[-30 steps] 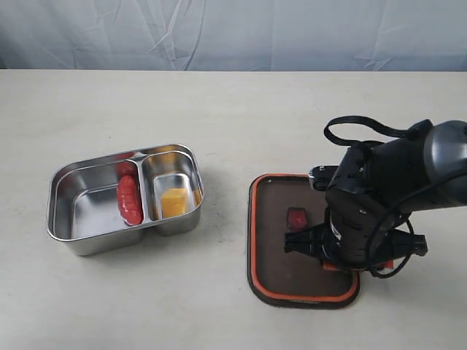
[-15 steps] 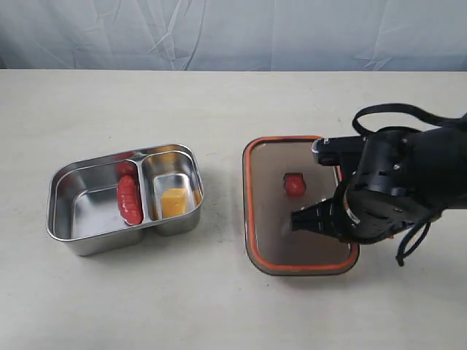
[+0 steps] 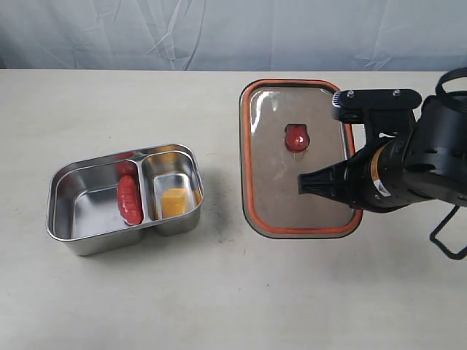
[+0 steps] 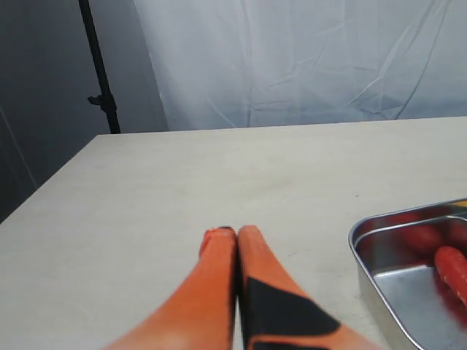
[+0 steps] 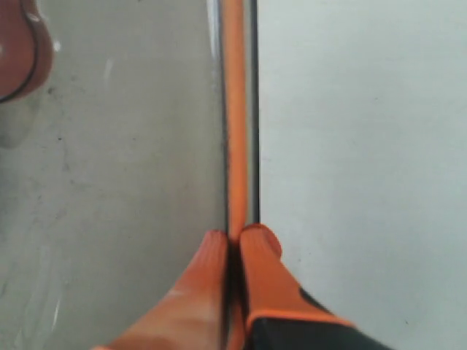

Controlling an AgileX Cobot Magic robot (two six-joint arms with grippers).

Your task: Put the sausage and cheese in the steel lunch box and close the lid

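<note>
Closest in, the left gripper has its orange fingers pressed together with nothing between them, above bare table. Just beyond it appears one corner of the steel lunch box, with the red sausage inside. The right gripper is pinched tight on the lid. Its two fingertips meet on the orange seal rim, which runs straight away from them. The smoky panel lies on one side of that rim and plain table on the other.

Seen from the exterior camera, the steel lunch box sits on the left part of the table and stands uncovered, well apart from the lid. The sausage lies lengthwise in the large compartment, alongside the divider. The cheese rests in the small compartment on the divider's other side.

To the right, the lid lies flat to the camera with its orange rim showing all round. Its right edge passes under the right arm, where the grip is. The small orange-red valve tab sits on the lid's far half. Whether the lid touches the table I cannot tell.

Farthest back, a pale wrinkled cloth backdrop hangs behind the table's far edge. In the left wrist view a dark stand pole rises beside it.
</note>
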